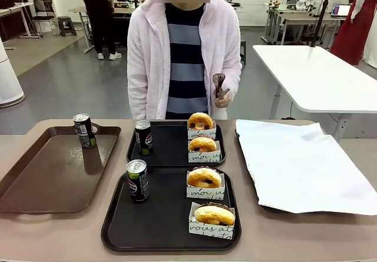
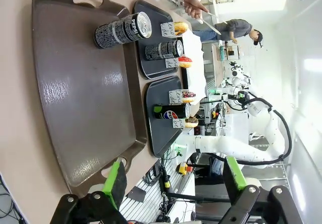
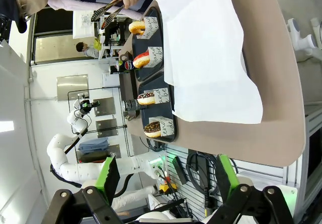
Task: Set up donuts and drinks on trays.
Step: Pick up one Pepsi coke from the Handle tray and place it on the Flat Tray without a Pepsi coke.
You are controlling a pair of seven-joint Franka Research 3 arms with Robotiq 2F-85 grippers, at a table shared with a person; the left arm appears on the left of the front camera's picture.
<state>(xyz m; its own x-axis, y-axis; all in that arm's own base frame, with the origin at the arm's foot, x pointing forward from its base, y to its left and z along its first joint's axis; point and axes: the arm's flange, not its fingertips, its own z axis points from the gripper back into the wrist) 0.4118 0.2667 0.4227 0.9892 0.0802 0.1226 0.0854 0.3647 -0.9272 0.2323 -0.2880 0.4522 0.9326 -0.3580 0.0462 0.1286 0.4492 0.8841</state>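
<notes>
At the left of the front frame a brown tray [image 1: 41, 176] lies on the desk [image 1: 17, 238] with one can [image 1: 84, 131] standing at its upper right corner, apart from the rest; it reads as a spare drink, or one not yet handed out, since each black tray already has a can. Just right of it, in the middle of the frame, the two black trays sit one behind the other. The far tray [image 1: 171, 150] carries a can [image 1: 143, 137] at its left side and two sleeved donuts at its right, one at the back [image 1: 200, 122] and one in front [image 1: 202, 146]. The near tray [image 1: 159, 221] repeats the layout: a can [image 1: 137, 180] at left, a donut [image 1: 204, 179] at upper right and another [image 1: 214, 216] at lower right. Drinks kept left and donuts right on both trays suggests matched servings, and the set-up looks close to complete. Above the far tray the person's hand [image 1: 224, 99] holds dark tongs [image 1: 219, 85] upright, clear of the food, likely the tool used to handle the donuts. At the right a tray lined with white paper [image 1: 300, 165] holds nothing, probably the emptied donut supply. In the left wrist view the left gripper [image 2: 173, 176] hangs with fingers spread, gripping nothing, off the brown tray's near end. In the right wrist view the right gripper [image 3: 163, 176] is likewise spread and empty, off the desk edge by the paper.
</notes>
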